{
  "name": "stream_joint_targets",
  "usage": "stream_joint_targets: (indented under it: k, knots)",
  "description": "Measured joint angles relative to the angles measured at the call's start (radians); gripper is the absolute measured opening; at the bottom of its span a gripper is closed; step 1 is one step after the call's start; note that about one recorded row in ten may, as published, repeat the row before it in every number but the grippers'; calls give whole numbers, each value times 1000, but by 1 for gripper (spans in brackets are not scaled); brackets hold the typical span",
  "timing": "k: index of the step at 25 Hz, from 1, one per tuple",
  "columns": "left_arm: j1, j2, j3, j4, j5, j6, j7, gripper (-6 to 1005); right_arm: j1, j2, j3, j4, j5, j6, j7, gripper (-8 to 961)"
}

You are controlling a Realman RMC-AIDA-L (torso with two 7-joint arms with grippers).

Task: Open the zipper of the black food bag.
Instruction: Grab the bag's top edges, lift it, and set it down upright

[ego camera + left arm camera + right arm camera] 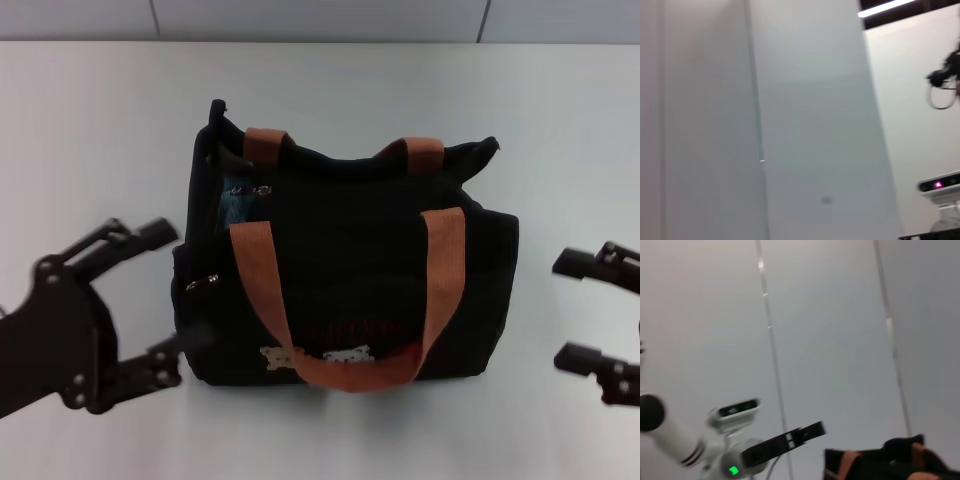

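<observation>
Nearest the robot, the left gripper [170,300] hung just beside the bag's [350,290] left face, jaws spread wide, one finger close to the lower front corner. The right gripper [580,310] waited well apart from the bag's right side, jaws also spread. Neither held anything.

The likely trouble was the soft fabric: if only one gripper pulled a tab, the unbraced bag might slide or tip on the table [100,130] rather than let the zipper [235,190] run. The tabs were tiny, so the jaws could easily catch a strap [345,370] or a fold instead.

The bag stood upright at the middle of the table, black and boxy. Its near strap drooped down the front over a tan patch [315,356]. A small silver tab [203,284] showed on the left side, another higher at the mouth, where something blue appeared in a gap. The far strap [345,145] arched at the back.
</observation>
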Motion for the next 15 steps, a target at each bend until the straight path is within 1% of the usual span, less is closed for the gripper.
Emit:
stream_joint_targets:
  k: [4, 7, 8, 13, 14, 15]
  knots:
    - [10, 3, -2, -28, 2, -30, 2, 841, 0, -3, 11, 10, 0, 2, -7, 834]
    - [-5, -1, 0, -77, 26, -120, 21, 840, 4, -2, 11, 10, 1, 6, -7, 834]
    - [-5, -1, 0, -77, 26, -120, 21, 839, 4, -2, 11, 10, 1, 6, -7, 834]
    - [-43, -3, 6, -155, 29, -214, 40, 834, 7, -2, 11, 10, 1, 11, -7, 834]
    - [-43, -3, 6, -155, 29, -214, 40, 833, 7, -2, 11, 10, 1, 11, -7, 834]
    - [-62, -5, 2, -198, 26, -253, 42, 832, 7, -2, 11, 10, 1, 11, -7, 834]
